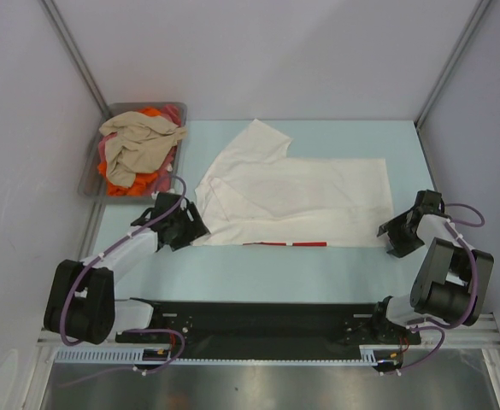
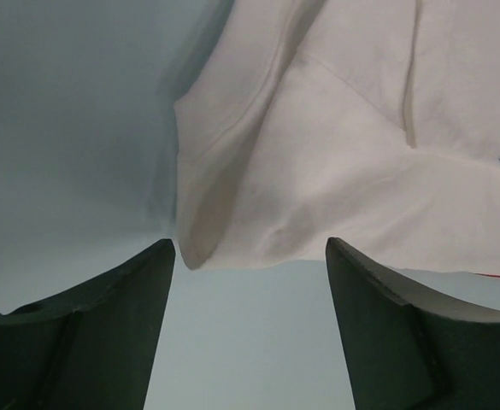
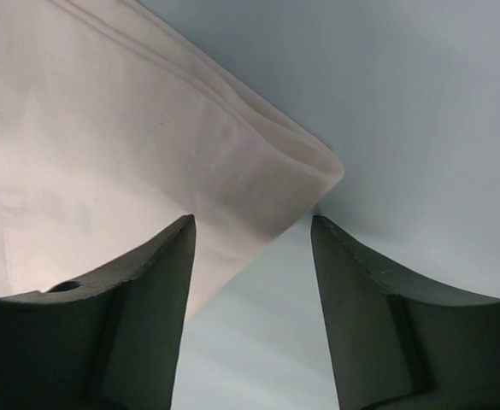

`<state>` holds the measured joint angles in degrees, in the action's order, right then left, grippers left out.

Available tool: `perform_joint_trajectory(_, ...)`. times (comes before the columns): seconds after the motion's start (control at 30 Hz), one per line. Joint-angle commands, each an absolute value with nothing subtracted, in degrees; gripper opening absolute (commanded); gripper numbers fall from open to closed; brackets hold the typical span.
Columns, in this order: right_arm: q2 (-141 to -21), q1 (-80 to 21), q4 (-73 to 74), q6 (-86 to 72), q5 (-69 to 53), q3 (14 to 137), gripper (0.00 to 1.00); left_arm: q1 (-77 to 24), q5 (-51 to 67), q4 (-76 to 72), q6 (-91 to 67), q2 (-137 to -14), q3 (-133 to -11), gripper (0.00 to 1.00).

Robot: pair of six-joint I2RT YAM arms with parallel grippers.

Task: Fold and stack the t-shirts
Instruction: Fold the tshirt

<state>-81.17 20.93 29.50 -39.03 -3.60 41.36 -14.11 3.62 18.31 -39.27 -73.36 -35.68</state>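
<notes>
Well — white t-shirt (image 1: 292, 192): one, partly folded, flat on table (image 1: 258, 273), red strip along near edge
Other t-shirts (image 1: 138, 149): heaped in grey tray (image 1: 94, 162) — beige, orange, pink-red, three colours
Left gripper (image 2: 250, 256): jaws apart at shirt's near-left corner
Right gripper (image 3: 251, 226): jaws apart at near-right corner

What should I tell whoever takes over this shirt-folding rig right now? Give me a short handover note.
Left end effector: open, empty, at the white t-shirt's near-left corner.
Right end effector: open, empty, at its near-right corner.
White t-shirt lies on the table, apparently folded over once; beige shirt and orange ones are heaped in the grey tray, far left.
Done: nothing stacked yet.
Left: finish folding the white one, then fold and stack the rest.
</notes>
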Motion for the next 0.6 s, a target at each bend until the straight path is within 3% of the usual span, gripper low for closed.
perform_joint_trajectory(0.0, -83.1, 21.3, 25.9, -37.4, -3.3, 41.0, 0.57, -14.1, 1.7, 15.3, -41.5, -73.1, -33.4, 0.77)
perform_joint_trajectory(0.2, -83.4, 21.4, 24.8, -37.2, -3.3, 40.3, 0.47, -14.1, 2.5, 12.4, -42.3, -77.3, -32.5, 0.69)
perform_joint_trajectory(0.33, -84.3, 21.4, 24.0, -36.7, -3.8, 40.4, 0.25, -14.1, 1.8, 9.5, -42.5, -79.5, -32.1, 0.63)
perform_joint_trajectory(0.43, -85.2, 21.4, 23.3, -36.7, -4.0, 40.5, 0.11, -14.1, 0.8, 8.4, -41.2, -81.4, -34.3, 0.47)
perform_joint_trajectory(0.47, -85.6, 21.4, 23.2, -36.7, -4.1, 40.7, 0.08, -14.0, 0.7, 8.6, -41.0, -81.7, -35.1, 0.33)
perform_joint_trajectory(0.53, -86.6, 21.4, 23.6, -36.9, -5.0, 42.6, 0.0, -14.0, 1.2, 10.1, -40.8, -82.2, -39.3, 0.21)
perform_joint_trajectory(0.57, -88.1, 21.3, 24.0, -37.4, -6.1, 44.0, 0.0, -14.0, 1.1, 11.5, -40.8, -82.5, -41.4, 0.1)
